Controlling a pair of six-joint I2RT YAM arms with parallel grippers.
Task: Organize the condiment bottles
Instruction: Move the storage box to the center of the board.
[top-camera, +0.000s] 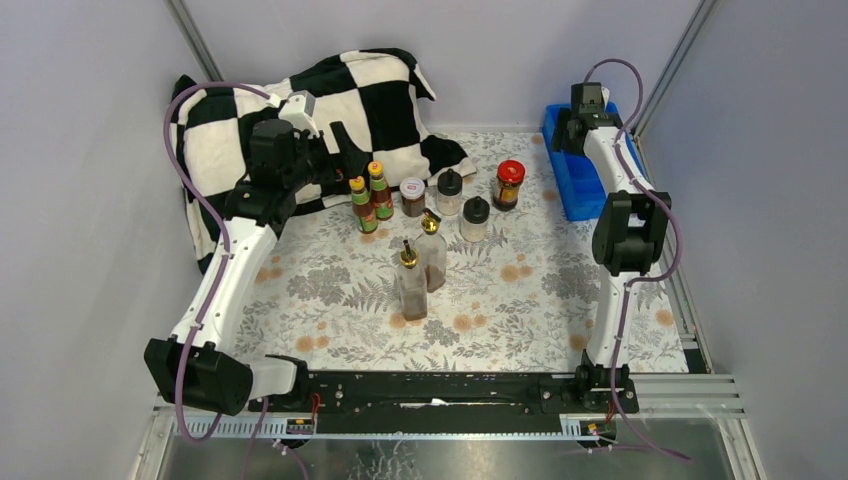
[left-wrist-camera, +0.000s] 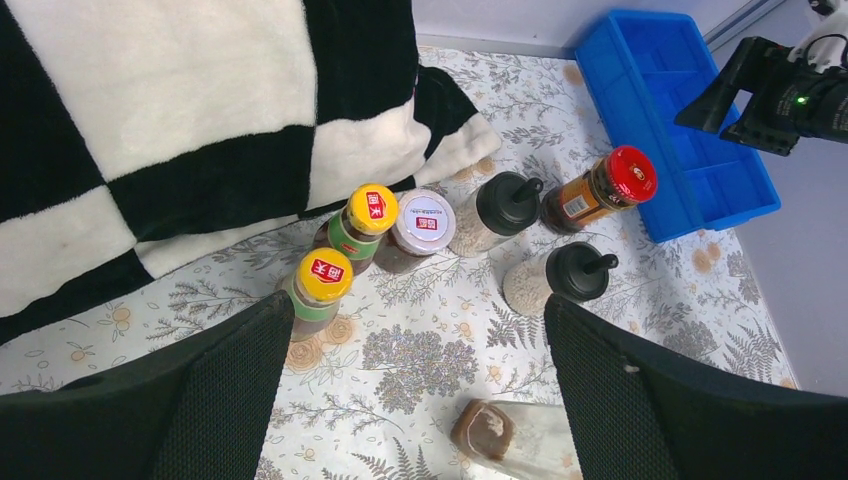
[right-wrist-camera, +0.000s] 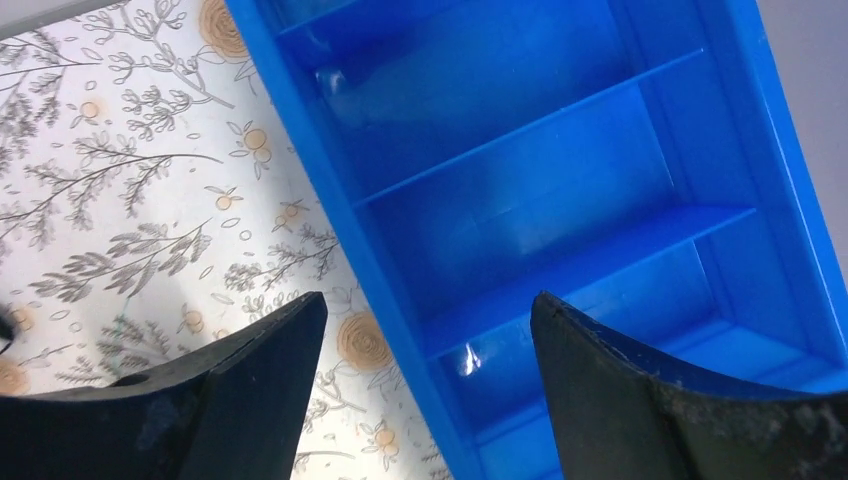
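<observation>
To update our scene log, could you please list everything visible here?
sauce bottles: two, yellow caps, cluster's left end
white-lidded jar: one, dark, right of them
shakers: two, black caps, cluster's middle
red-lidded jar: one, amber, cluster's right end
spouted bottles: two, clear, gold spouts, cluster's near side
tray: one, blue, far right
blanket: one, black-and-white checked, far left
tablecloth: one, floral, under everything
left gripper: one, black, open by sauce bottles
right gripper: one, black, open over tray wall
</observation>
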